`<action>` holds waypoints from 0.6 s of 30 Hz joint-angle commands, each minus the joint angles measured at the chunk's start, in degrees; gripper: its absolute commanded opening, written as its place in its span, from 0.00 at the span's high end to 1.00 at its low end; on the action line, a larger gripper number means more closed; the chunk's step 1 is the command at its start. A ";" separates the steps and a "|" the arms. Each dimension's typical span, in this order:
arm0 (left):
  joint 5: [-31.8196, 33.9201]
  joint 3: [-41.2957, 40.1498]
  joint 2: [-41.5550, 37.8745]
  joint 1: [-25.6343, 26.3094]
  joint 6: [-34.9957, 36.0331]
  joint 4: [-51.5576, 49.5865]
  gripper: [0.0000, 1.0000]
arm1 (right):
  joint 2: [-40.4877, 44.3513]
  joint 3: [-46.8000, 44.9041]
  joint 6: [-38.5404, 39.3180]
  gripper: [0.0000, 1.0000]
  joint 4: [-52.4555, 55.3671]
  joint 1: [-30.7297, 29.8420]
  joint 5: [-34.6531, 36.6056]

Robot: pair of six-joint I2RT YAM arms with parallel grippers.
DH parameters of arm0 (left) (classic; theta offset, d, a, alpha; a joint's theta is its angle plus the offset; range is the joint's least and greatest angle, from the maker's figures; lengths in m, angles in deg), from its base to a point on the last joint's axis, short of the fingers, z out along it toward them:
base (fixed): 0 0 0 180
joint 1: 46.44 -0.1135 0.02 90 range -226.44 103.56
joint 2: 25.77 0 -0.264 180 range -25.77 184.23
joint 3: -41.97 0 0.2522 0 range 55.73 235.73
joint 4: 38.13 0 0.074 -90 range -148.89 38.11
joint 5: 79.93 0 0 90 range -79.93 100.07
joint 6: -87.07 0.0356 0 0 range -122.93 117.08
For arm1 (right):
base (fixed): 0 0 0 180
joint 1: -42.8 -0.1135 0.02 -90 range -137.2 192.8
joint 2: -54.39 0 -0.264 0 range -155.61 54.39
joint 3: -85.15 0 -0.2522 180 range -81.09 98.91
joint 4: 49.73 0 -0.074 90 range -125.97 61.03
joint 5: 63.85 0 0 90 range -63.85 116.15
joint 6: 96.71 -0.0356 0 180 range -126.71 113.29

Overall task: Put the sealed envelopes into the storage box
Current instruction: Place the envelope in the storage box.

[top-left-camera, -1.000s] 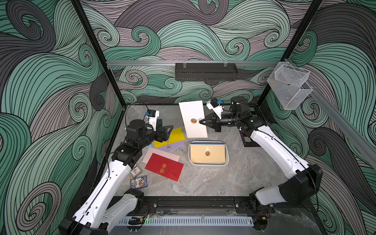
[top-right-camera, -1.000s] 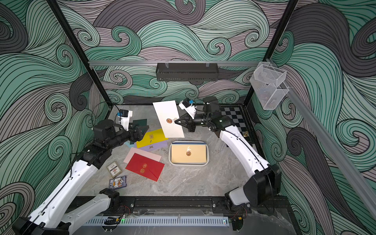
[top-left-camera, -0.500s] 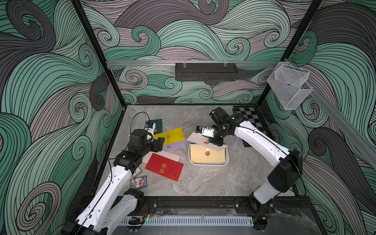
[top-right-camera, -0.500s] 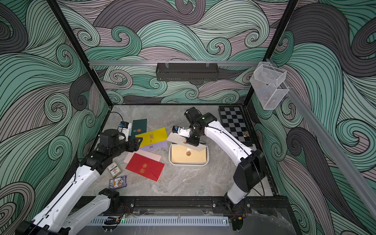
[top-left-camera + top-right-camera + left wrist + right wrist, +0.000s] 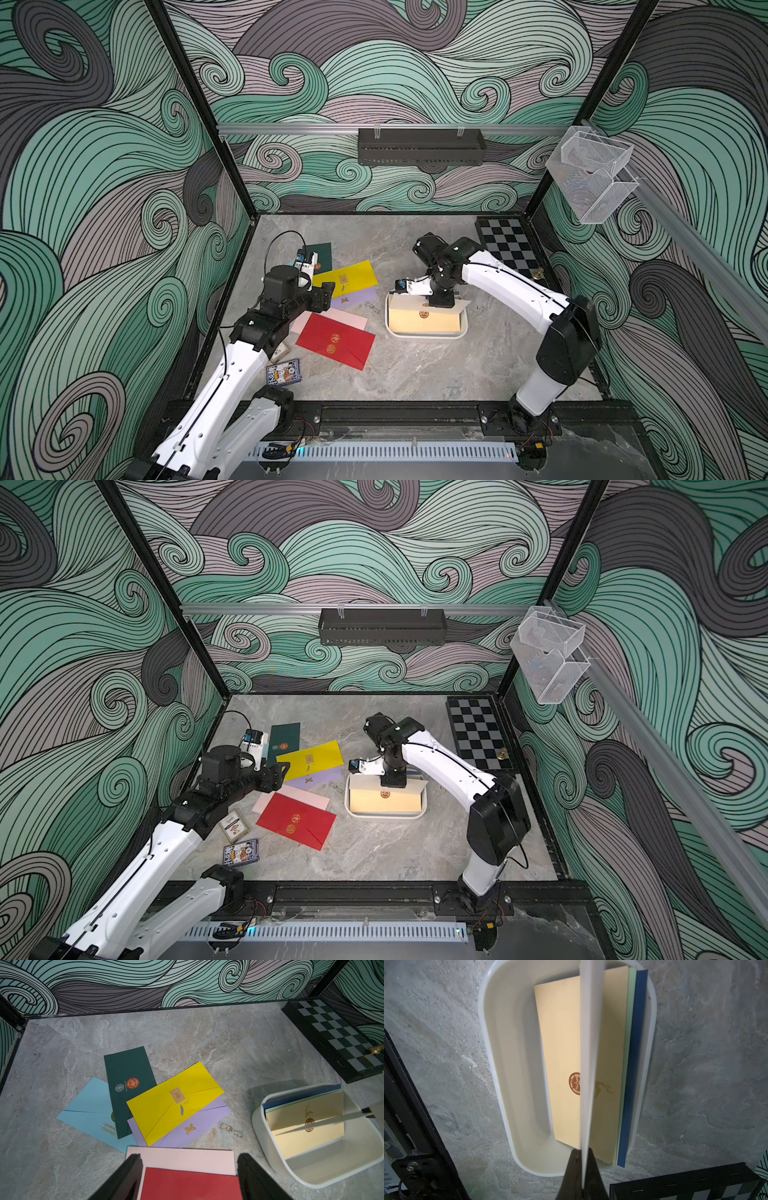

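The white storage box [image 5: 424,334] [image 5: 384,816] sits right of centre, with cream [image 5: 562,1043], pale green and blue envelopes leaning on its far wall. My right gripper [image 5: 581,1159] [image 5: 441,301] is shut on a white envelope [image 5: 589,1043], held edge-on just above the box. Left of the box lie loose sealed envelopes: red [image 5: 336,340], pink [image 5: 182,1157], yellow [image 5: 174,1101], lilac [image 5: 199,1126], dark green [image 5: 128,1076] and light blue [image 5: 91,1109]. My left gripper [image 5: 189,1157] [image 5: 328,291] hovers open over the pink and red ones, holding nothing.
Two playing-card packs [image 5: 284,371] [image 5: 233,825] lie beside the left arm near the front. A chessboard [image 5: 509,249] with a small brass piece fills the back right corner. A black shelf [image 5: 420,146] and clear mesh baskets [image 5: 590,178] hang on the walls.
My right arm has swung the white envelope down from high at the back to just over the box. My left gripper has dropped forward over the pink and red envelopes.
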 commanded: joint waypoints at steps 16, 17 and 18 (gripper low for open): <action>-1.60 0.08 0.33 -0.15 0.43 -0.67 0.25 | -4.32 0.02 2.21 0.78 1.20 -0.87 -3.28; -1.85 0.09 0.31 -0.15 0.51 -0.67 0.25 | -4.49 0.29 2.15 0.77 1.20 -0.87 -3.81; -2.04 0.07 0.35 -0.15 0.51 -0.67 0.25 | -4.68 0.79 1.79 0.77 1.15 -0.89 -4.13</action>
